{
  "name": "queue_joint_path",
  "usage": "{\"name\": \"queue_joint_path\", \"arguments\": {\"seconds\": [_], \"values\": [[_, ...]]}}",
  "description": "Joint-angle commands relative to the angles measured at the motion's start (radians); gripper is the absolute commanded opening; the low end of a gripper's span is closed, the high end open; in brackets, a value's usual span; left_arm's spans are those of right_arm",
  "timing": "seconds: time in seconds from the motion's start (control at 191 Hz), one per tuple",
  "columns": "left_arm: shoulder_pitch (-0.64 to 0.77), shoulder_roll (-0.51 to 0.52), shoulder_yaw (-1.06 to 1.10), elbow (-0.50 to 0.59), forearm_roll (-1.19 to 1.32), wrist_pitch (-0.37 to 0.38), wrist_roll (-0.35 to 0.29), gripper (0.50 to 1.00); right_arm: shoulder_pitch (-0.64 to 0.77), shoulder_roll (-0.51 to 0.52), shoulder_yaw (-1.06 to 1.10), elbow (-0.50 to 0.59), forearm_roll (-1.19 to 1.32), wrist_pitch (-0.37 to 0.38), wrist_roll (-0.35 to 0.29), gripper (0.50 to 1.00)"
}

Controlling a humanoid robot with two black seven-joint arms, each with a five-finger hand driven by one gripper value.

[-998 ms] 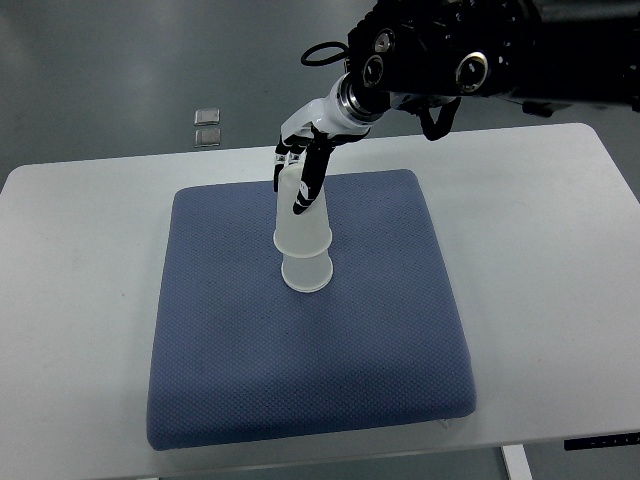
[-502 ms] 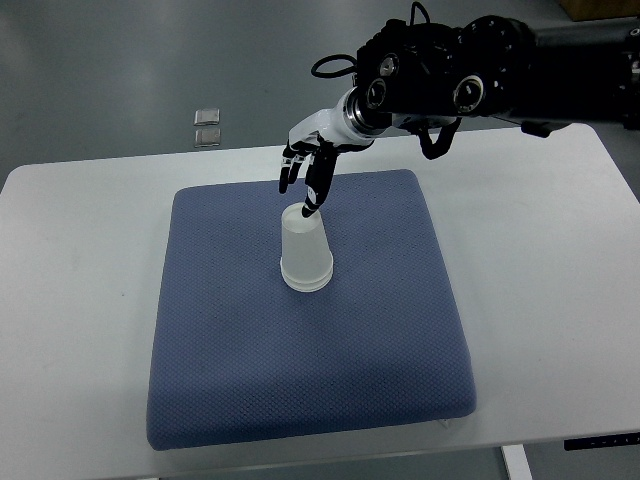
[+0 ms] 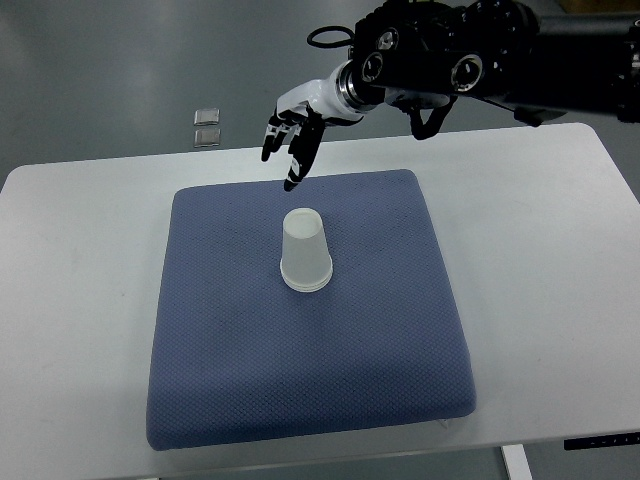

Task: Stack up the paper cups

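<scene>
The paper cups (image 3: 305, 252) stand nested, mouth down, on the blue pad (image 3: 240, 350), and the right hand (image 3: 290, 135), fingers spread and empty, should rise straight to avoid tipping them.

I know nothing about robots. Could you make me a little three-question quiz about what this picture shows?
1. True or false: the right hand is gripping the stacked paper cups.
2. What do the cups stand on? A) bare white table B) blue pad C) a tray
3. Fill in: the cups stand with their wide rim facing ____.

Key
1. False. The hand is lifted clear of the cups, fingers loosely spread, holding nothing.
2. B. They stand upside down near the middle of the blue pad, which lies on the white table.
3. Down.
</scene>
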Motion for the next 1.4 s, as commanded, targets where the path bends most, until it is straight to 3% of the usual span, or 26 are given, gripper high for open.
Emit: {"name": "queue_joint_path", "arguments": {"seconds": [0.0,0.209,0.277,0.544,0.711,1.014,1.396], "values": [[0.000,0.000,0.000,0.000,0.001,0.000,0.000,1.000,-0.026,-0.052,0.069,-0.020,0.011,-0.008,0.005,0.885],[0.000,0.000,-0.001,0.003,0.001,0.000,0.000,1.000,-0.176,-0.177,0.269,-0.095,0.083,-0.009,0.068,0.887],[0.001,0.000,-0.001,0.001,0.001,0.000,0.000,1.000,-0.253,-0.195,0.374,-0.138,0.110,-0.008,0.080,0.911],[0.001,0.000,-0.001,0.003,0.001,0.003,0.000,1.000,-0.523,-0.147,0.773,-0.311,0.121,-0.006,0.100,0.913],[0.003,0.000,-0.001,0.001,0.001,0.005,0.000,1.000,-0.679,-0.114,0.968,-0.368,0.106,0.006,0.173,0.913],[0.003,0.000,0.002,-0.002,0.001,0.005,0.000,1.000,-0.822,-0.082,1.036,-0.369,0.107,0.004,0.354,0.913],[0.003,0.000,0.000,0.000,0.001,0.005,0.000,1.000,-0.920,-0.071,1.065,-0.371,0.117,0.004,0.410,0.915]]}}
